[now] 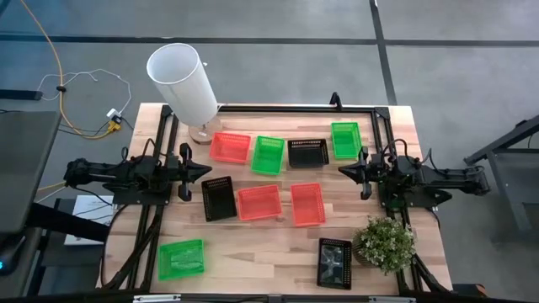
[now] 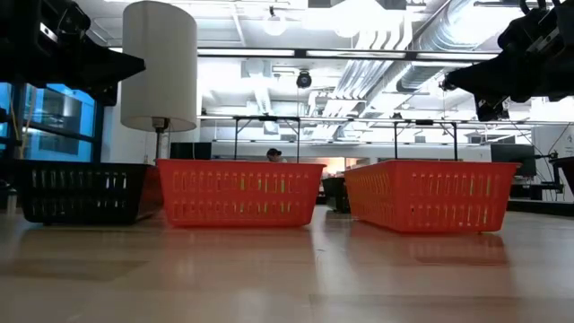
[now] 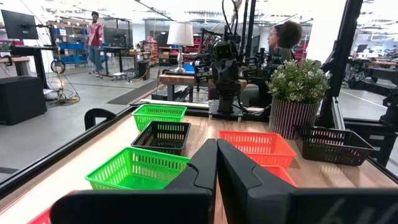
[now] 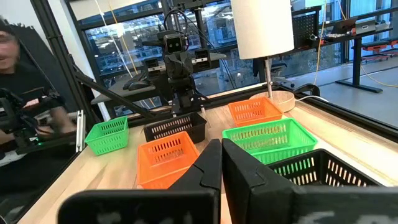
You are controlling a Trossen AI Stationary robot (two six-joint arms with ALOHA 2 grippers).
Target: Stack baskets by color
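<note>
Nine baskets lie scattered singly on the table (image 1: 253,252), none stacked. Red baskets (image 1: 230,147) sit at far left and two side by side mid-table; green baskets (image 1: 269,155) sit at centre, far right and near left; black baskets (image 1: 308,152) sit at far centre, mid-left and near right beside the plant (image 1: 386,242). The left gripper (image 1: 205,172) and right gripper (image 1: 344,170) hover at opposite sides, fingers pressed together, empty.
</note>
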